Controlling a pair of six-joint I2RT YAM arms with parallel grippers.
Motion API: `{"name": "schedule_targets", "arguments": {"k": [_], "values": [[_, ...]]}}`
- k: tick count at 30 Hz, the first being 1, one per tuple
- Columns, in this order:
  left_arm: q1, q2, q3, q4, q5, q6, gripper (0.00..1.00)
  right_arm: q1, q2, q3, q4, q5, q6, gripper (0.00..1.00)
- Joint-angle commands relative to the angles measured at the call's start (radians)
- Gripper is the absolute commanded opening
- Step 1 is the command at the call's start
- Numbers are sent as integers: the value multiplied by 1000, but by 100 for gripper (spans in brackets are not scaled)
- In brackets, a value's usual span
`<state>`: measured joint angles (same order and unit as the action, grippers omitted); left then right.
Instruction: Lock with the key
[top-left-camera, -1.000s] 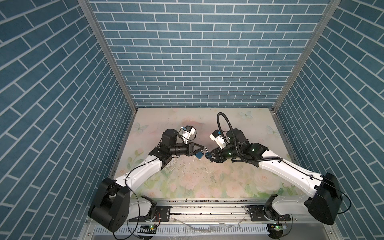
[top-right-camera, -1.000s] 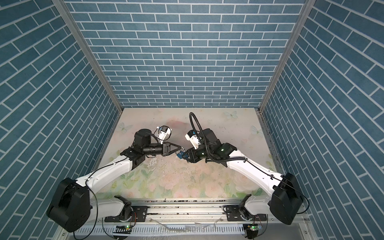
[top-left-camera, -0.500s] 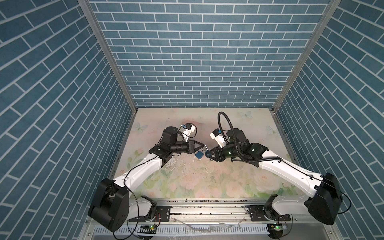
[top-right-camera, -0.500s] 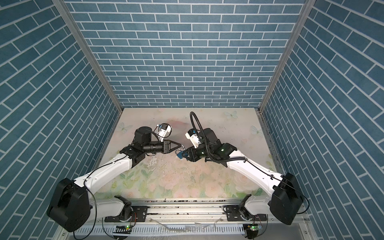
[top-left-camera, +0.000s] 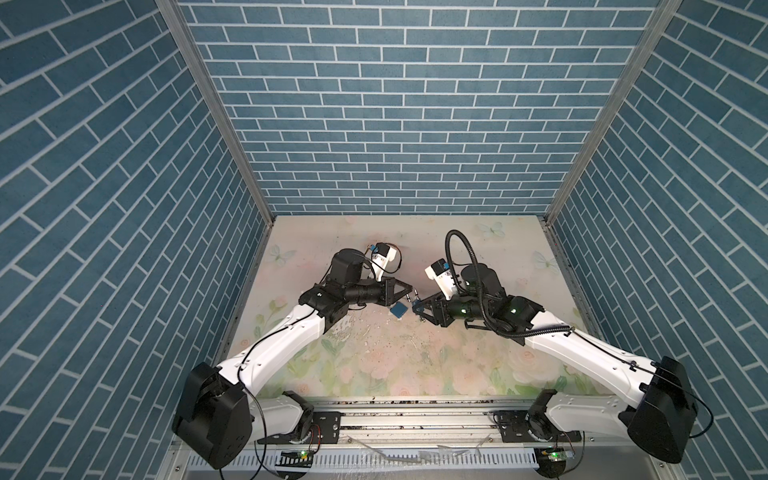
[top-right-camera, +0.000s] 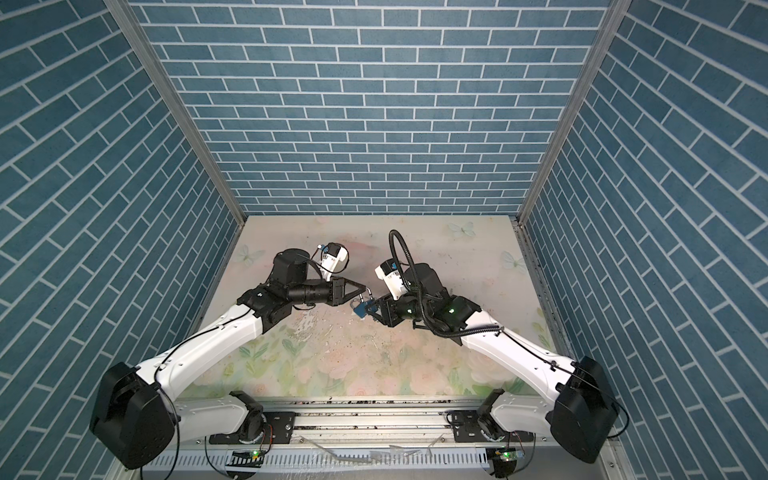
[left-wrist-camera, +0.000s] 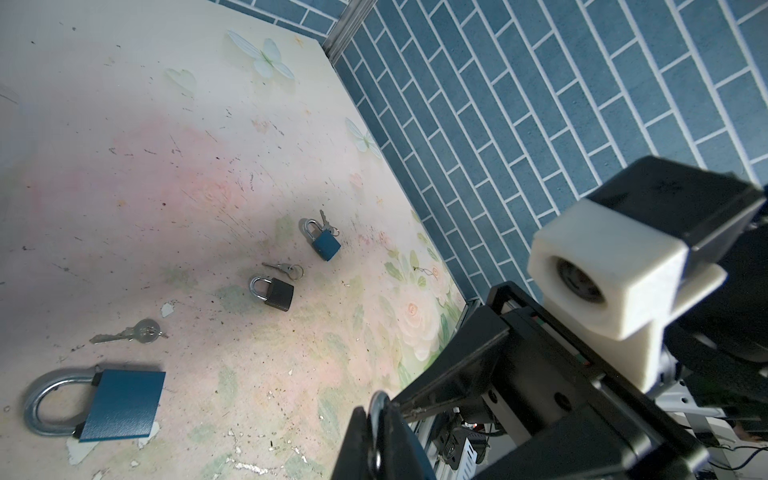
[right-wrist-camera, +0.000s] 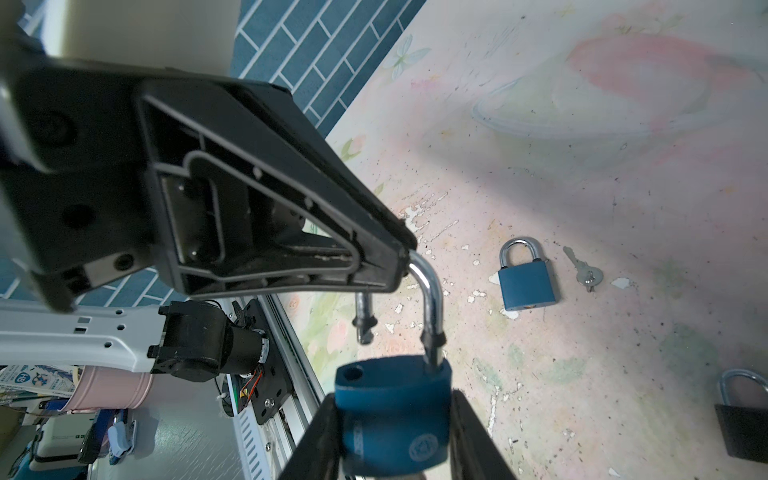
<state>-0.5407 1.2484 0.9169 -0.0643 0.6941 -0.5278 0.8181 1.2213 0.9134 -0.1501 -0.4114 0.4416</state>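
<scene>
The right gripper (right-wrist-camera: 394, 419) pinches the body of a blue padlock (right-wrist-camera: 392, 399) between its two black fingers, and the body's lower end is hidden between them. The left gripper (right-wrist-camera: 404, 253), its jaws pressed together, nips the crown of the padlock's chrome shackle (right-wrist-camera: 430, 295). One leg of the shackle sits in the body and the notched free leg hangs clear of its hole, so the lock stands open. The body bears a round embossed emblem and a line of raised letters along its edge, both too blurred to read.

In both top views the two grippers meet tip to tip above the middle of the floral table (top-left-camera: 457, 232). On the table lies a second blue padlock (right-wrist-camera: 525, 282), with a key (right-wrist-camera: 584, 270) on a ring just beside it. A black padlock (right-wrist-camera: 744, 419) lies farther off. The left wrist view also shows a smaller blue padlock (left-wrist-camera: 326, 245) with keys touching its shackle. Beyond the table edge stand a pink container (right-wrist-camera: 108, 392) and a white-and-blue pack (right-wrist-camera: 20, 378) marked "HB".
</scene>
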Motion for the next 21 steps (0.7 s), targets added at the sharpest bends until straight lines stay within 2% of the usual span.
{"name": "schedule_targets", "arguments": {"k": [1,8,13,15,17,19,21], "values": [[-15,-45,31,-8,-42,3,0,-2,-55,-32,80,57,54,41],[-28,-65,29,42,-77,-60,0,-5,-171,-127,135,111,112,50],[-34,-64,29,81,-89,-93,0,-7,-239,-172,151,152,167,52],[-36,-71,29,91,-111,-115,0,-7,-265,-211,214,165,215,52],[-36,-82,27,98,-141,-139,0,-7,-299,-282,352,167,281,53],[-37,-101,27,93,-175,-170,0,6,-319,-325,423,181,286,55],[-39,-124,33,76,-218,-201,0,29,-322,-346,447,207,240,56]]}}
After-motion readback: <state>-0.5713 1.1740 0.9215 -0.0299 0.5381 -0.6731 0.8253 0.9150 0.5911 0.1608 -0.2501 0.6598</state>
